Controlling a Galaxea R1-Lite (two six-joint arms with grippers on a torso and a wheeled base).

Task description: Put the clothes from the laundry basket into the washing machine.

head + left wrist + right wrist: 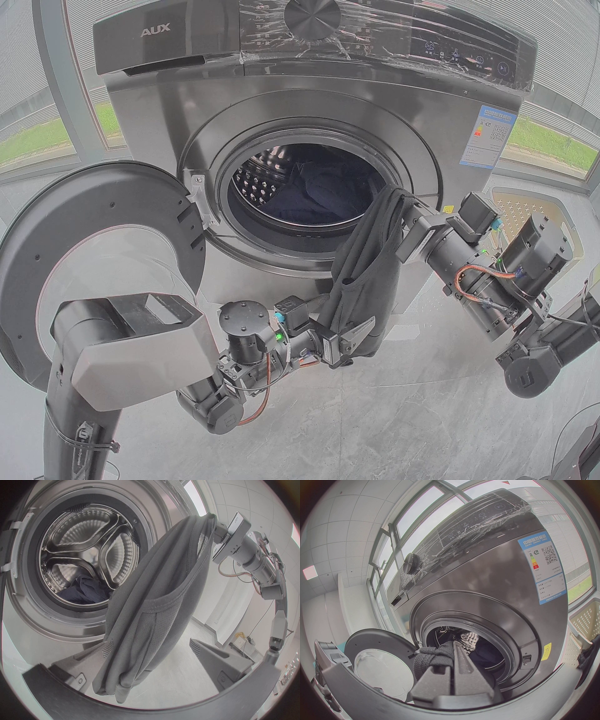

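Note:
A dark grey garment hangs in front of the washing machine's open drum, at the lower right of the opening. My right gripper is shut on the garment's top edge, and the bunched cloth shows between its fingers. My left gripper sits lower, open, with the garment's hanging end between its spread fingers, not pinched. Dark blue clothes lie inside the drum.
The round door stands swung open to the left of the drum. A cream perforated laundry basket sits on the floor to the machine's right, with dark cloth at its edge. Pale tiled floor lies in front.

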